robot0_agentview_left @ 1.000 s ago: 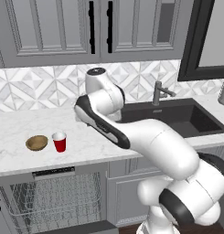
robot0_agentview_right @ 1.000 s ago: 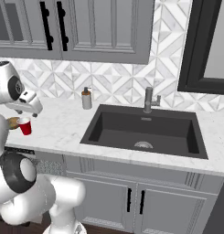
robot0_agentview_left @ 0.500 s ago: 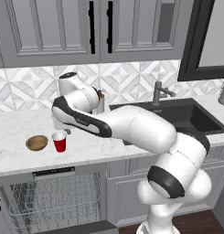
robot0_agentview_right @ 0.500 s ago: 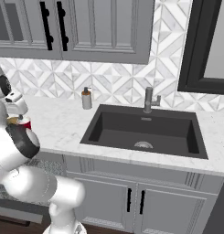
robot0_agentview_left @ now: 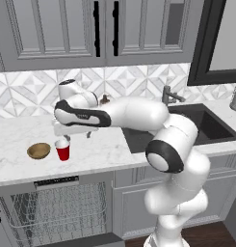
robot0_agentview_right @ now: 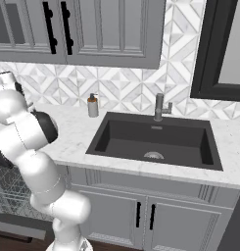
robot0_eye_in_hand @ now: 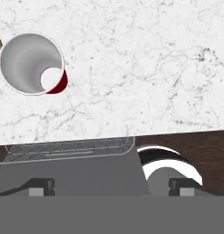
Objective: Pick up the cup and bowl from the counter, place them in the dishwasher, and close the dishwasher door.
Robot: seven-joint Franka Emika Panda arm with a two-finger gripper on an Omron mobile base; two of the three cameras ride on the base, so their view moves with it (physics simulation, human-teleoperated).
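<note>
Red cup unmoved, end effector seemingly swung nearer

White marble surface with a dark sink set in it. Red cup sits upright well left of the sink, wooden bowl just beyond it. Soap bottle stands by the sink's back left corner.

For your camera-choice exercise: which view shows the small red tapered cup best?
The left base view: the small red tapered cup stands upright in full on the white marble counter, beside the tan wooden bowl. The hand view gives only its white inside and a sliver of its red outside from above.
</note>
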